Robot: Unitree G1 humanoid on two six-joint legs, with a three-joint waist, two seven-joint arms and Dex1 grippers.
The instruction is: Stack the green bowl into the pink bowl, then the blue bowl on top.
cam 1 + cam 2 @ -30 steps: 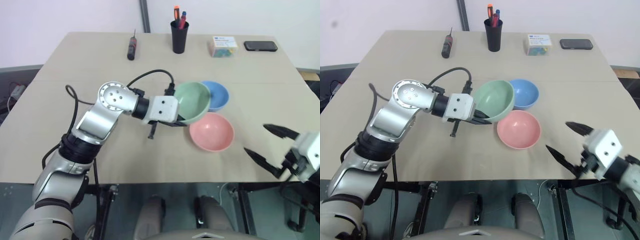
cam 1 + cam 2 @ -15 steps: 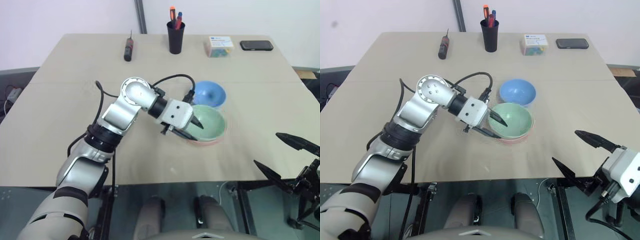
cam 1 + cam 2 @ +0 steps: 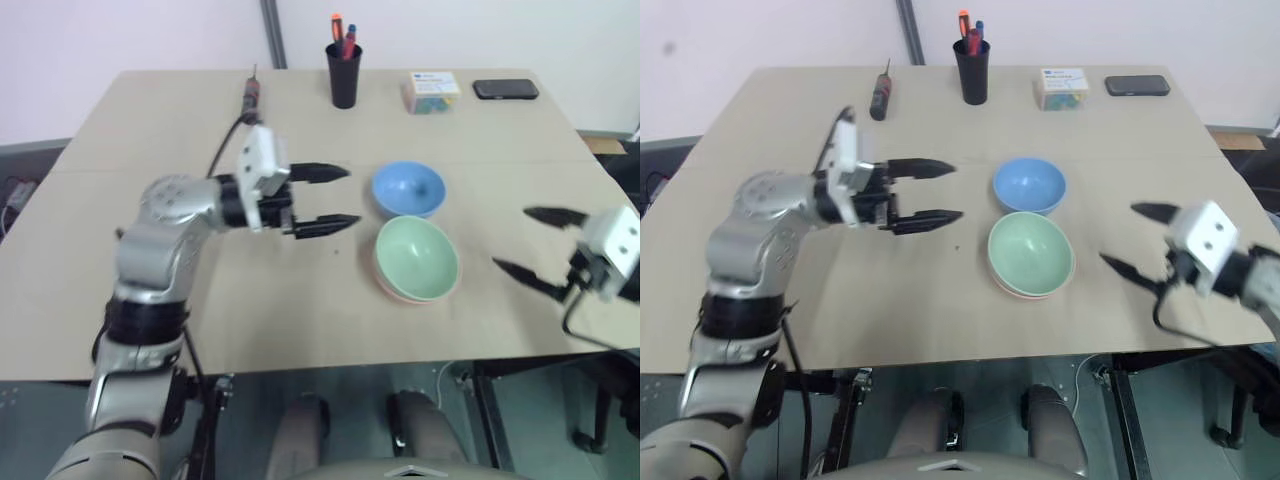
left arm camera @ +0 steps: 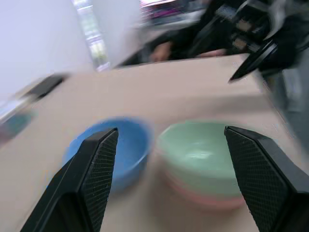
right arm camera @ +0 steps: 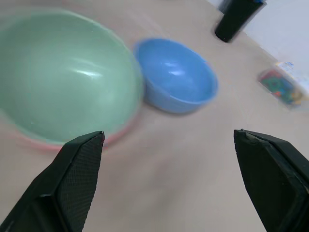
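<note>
The green bowl sits nested in the pink bowl, whose rim shows only as a thin band under it. Just behind the pair, the blue bowl stands on the table by itself. My left gripper hovers open and empty to the left of the bowls, its fingers pointing level toward them. To the right of the bowls my right gripper is wide open and empty, pointing at them. In the right wrist view the green bowl and the blue bowl lie ahead between its fingers.
At the back of the beige table stand a black pen cup, a screwdriver, a small box and a black phone. The table's front edge runs close below the bowls.
My left gripper set the green bowl into the pink bowl, opened, and drew back to the left. My right gripper barely moved, staying open to the right of the bowls.
</note>
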